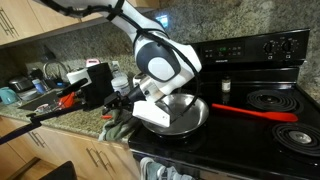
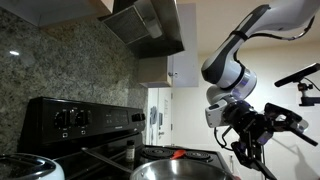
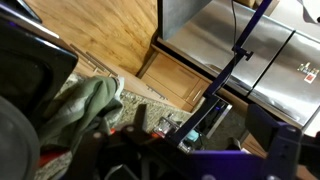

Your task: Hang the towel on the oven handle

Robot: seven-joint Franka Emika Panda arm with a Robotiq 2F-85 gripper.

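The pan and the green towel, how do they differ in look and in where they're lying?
The pan is rigid, shiny metal with a metal handle; the towel is soft green cloth. The pan sits upright on the black stove; the towel lies crumpled on the granite counter beside the stove. Both lie close under the robot arm.

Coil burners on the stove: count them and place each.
2. One coil burner sits at the back by the control panel, the other nearer the front edge. The pan may hide others.
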